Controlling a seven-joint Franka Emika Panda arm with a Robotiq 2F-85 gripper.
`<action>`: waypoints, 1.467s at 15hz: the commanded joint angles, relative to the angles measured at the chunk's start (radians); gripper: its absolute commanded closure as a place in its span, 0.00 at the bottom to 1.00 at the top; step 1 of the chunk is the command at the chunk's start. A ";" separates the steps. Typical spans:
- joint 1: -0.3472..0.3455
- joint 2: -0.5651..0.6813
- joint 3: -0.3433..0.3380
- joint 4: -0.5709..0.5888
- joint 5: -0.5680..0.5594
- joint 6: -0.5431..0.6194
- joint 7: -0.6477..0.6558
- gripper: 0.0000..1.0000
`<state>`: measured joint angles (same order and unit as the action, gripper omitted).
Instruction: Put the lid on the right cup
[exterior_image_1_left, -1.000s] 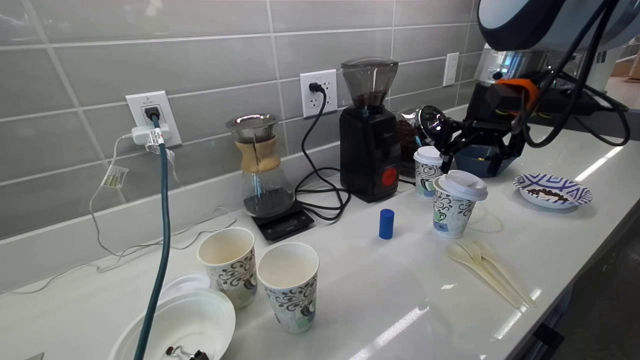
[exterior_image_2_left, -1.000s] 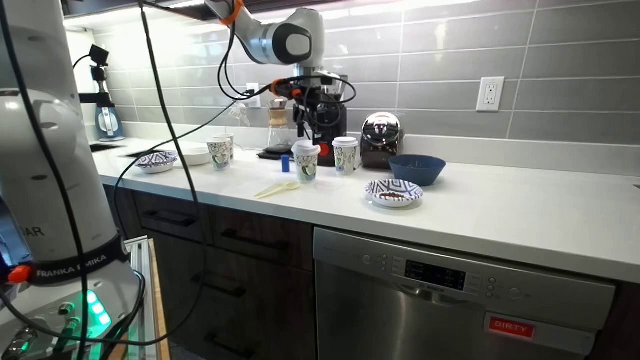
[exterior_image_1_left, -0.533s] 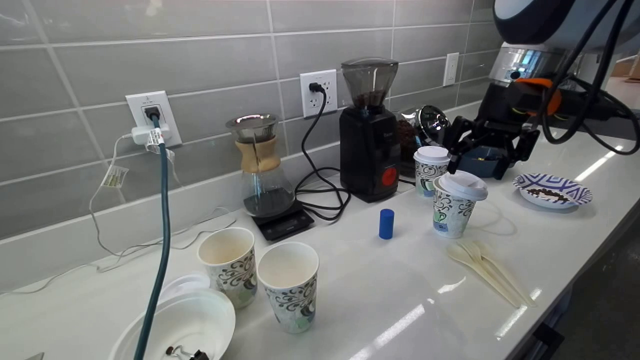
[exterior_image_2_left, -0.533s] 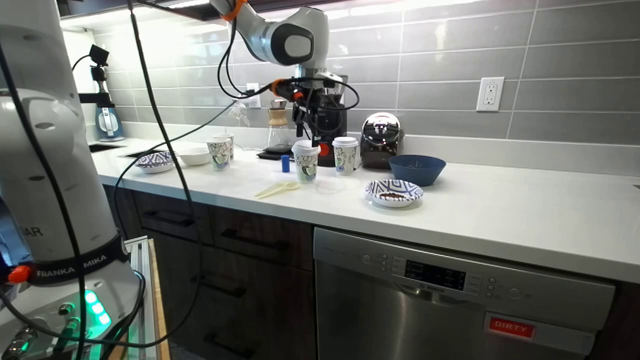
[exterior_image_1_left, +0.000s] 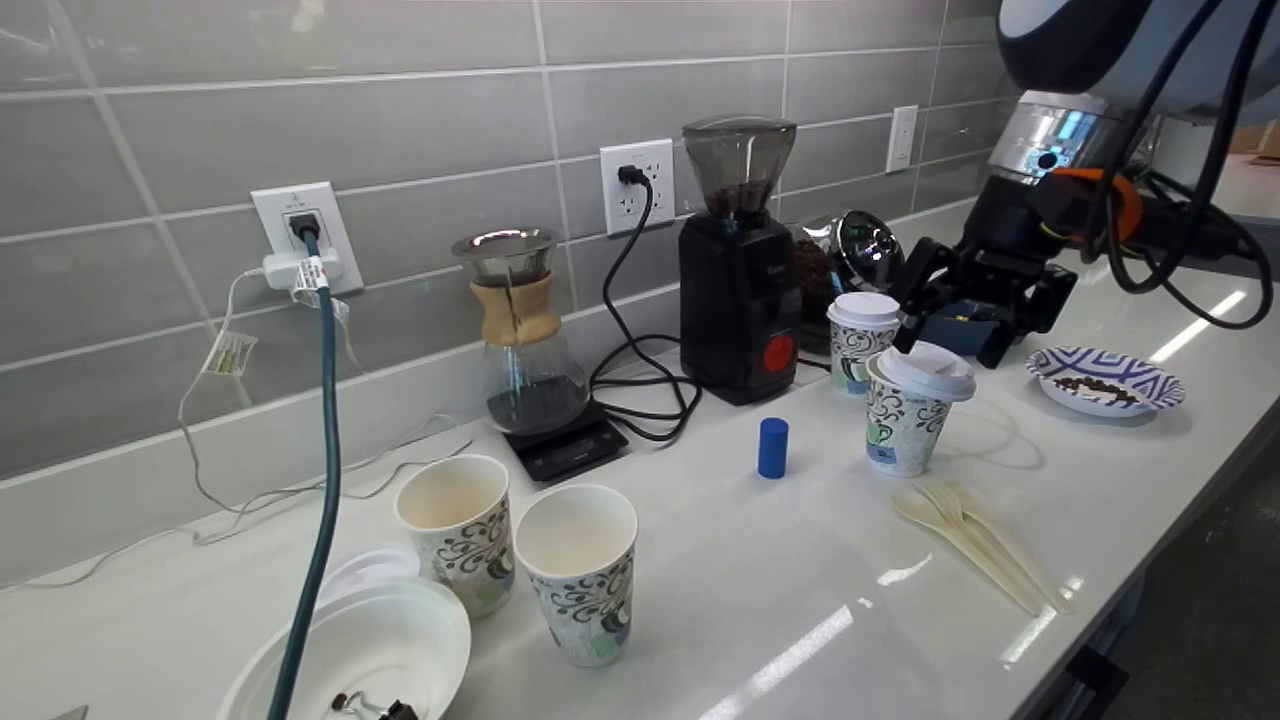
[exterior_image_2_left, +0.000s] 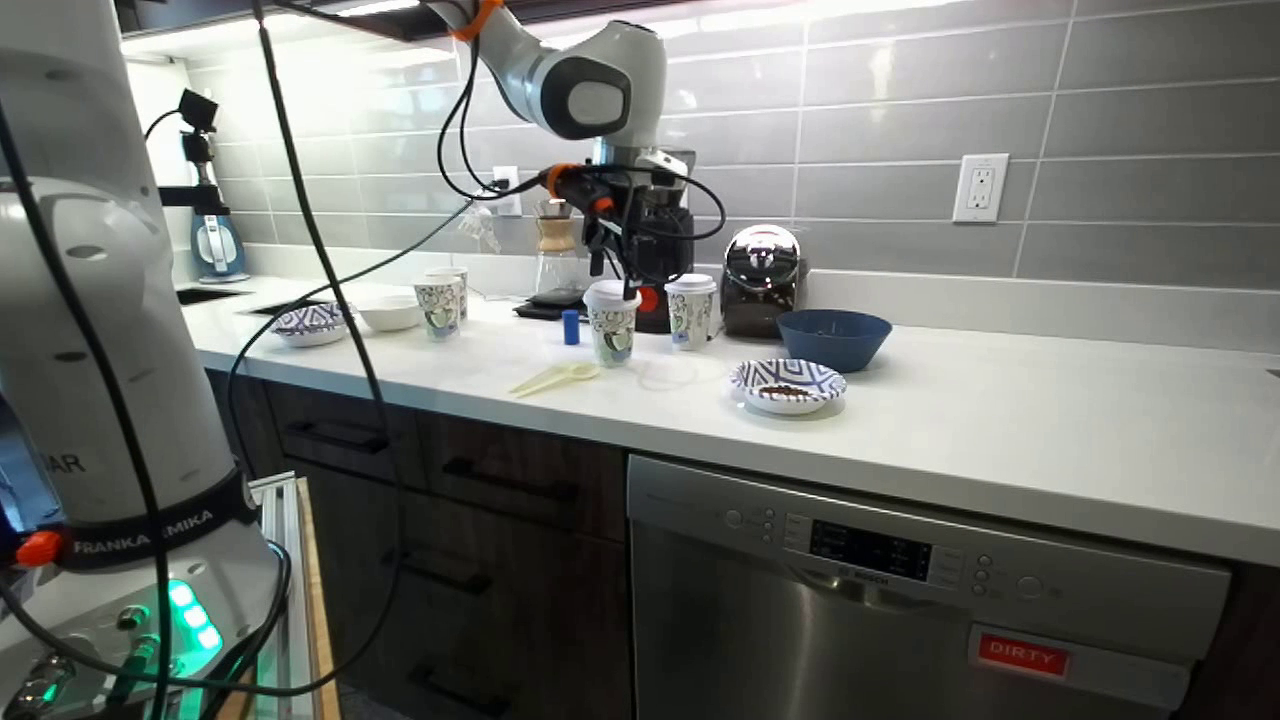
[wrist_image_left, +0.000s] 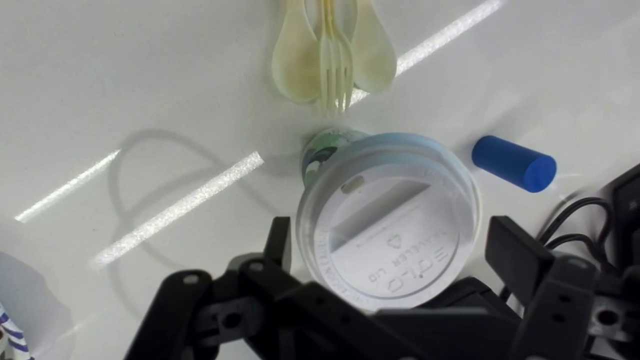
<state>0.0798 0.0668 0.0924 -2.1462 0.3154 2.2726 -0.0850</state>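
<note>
Your gripper (exterior_image_1_left: 950, 343) hangs low over the printed paper cup (exterior_image_1_left: 903, 425), and its two fingers (wrist_image_left: 278, 240) stand well apart. The white lid (wrist_image_left: 395, 240) is on the top of this cup; in the wrist view you see it between the fingers, quite near to both. Whether a finger touches its edge, or whether the lid is pressed down completely, you cannot tell from these views. The cup stands on the white counter (exterior_image_1_left: 720, 590). Toward the tiled wall (exterior_image_1_left: 400, 130), near the coffee grinder (exterior_image_1_left: 735, 310), there is another lidded cup (exterior_image_1_left: 853, 350). A blue cylinder (exterior_image_1_left: 772, 450) stands upright near your cup, and some pale cutlery (wrist_image_left: 335, 52) lies flat near it also. A patterned bowl (exterior_image_1_left: 1130, 366) holds small dark pieces (exterior_image_1_left: 1088, 387). In both exterior views, two more paper cups (exterior_image_1_left: 577, 605) stand well apart from your gripper, near a white bowl (exterior_image_1_left: 420, 640).
</note>
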 joint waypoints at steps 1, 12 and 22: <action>-0.005 -0.001 0.004 -0.012 0.059 0.027 -0.049 0.00; -0.004 0.025 0.007 -0.002 0.082 0.027 -0.041 0.00; 0.001 0.014 0.022 0.002 0.111 0.024 -0.050 0.00</action>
<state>0.0814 0.0896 0.1069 -2.1430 0.3912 2.2877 -0.1099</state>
